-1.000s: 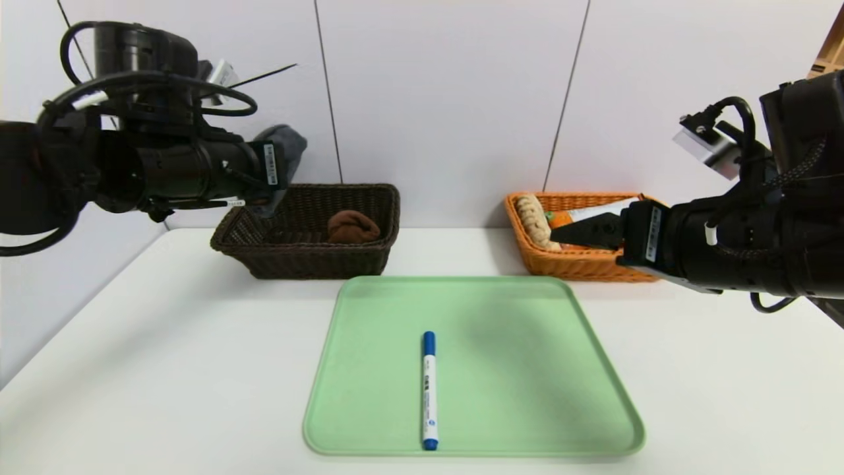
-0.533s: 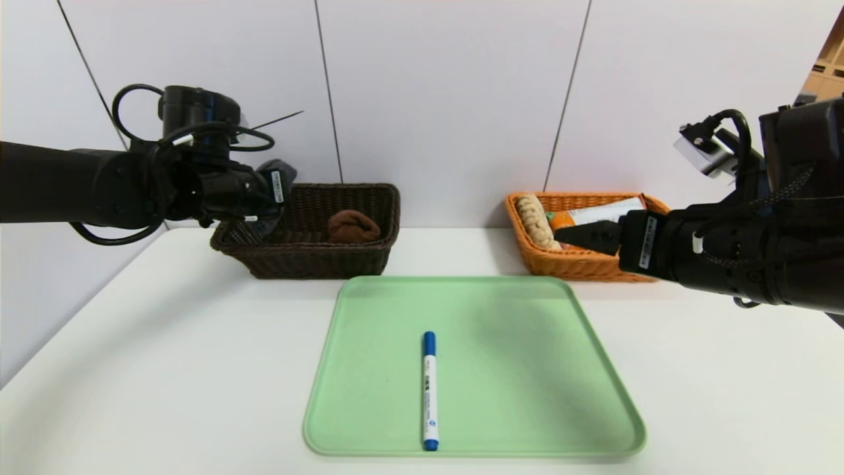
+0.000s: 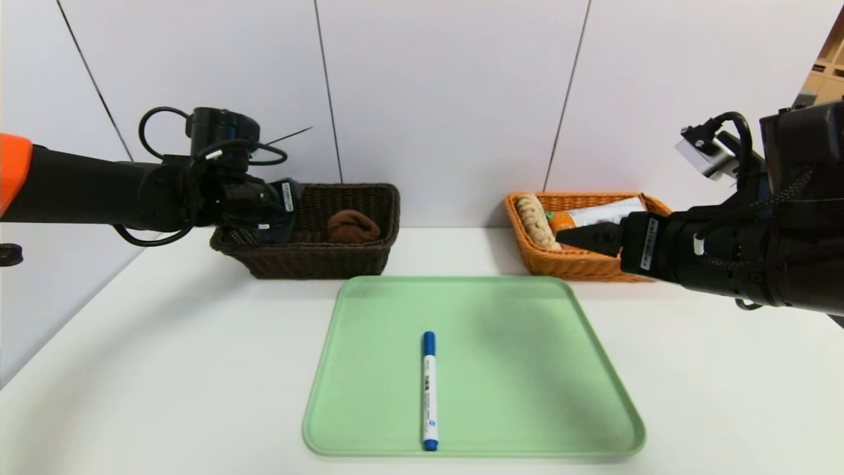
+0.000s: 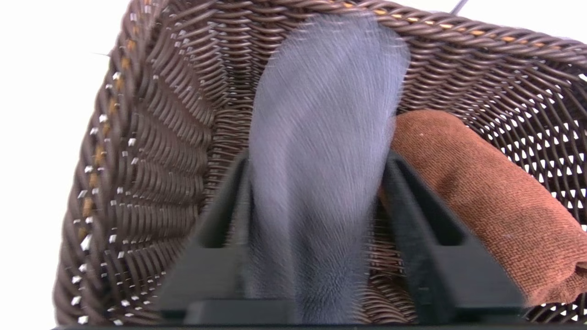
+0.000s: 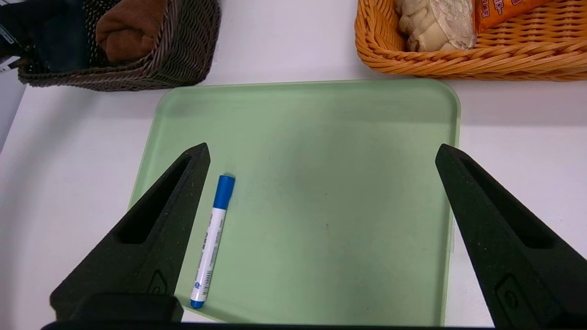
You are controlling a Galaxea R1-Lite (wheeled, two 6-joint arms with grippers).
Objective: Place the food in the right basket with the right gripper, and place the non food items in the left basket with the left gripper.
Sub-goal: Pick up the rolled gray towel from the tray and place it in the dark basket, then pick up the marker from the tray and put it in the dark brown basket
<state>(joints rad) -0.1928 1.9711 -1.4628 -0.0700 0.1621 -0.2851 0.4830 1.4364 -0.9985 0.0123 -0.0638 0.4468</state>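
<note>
My left gripper (image 3: 289,210) is inside the left end of the dark brown basket (image 3: 316,260). In the left wrist view its fingers (image 4: 403,201) stand apart around the grey cloth (image 4: 321,114), with wicker showing between the cloth and one finger. The rolled brown towel (image 3: 353,226) lies in that basket beside the cloth. The white marker with a blue cap (image 3: 429,389) lies on the green tray (image 3: 527,363). The bread roll (image 3: 533,221) and the orange snack bag (image 3: 603,212) lie in the orange basket (image 3: 573,264). My right gripper (image 3: 573,235) is open and empty in front of the orange basket. The red toy is out of view.
Both baskets stand at the back of the white table against the wall, the dark one left, the orange one right. The tray lies in the middle near the front edge. My right arm hangs over the table's right side.
My left arm has come down and forward, taking the grey cloth from above the dark basket down into it. My right gripper has drifted slightly to the right.
</note>
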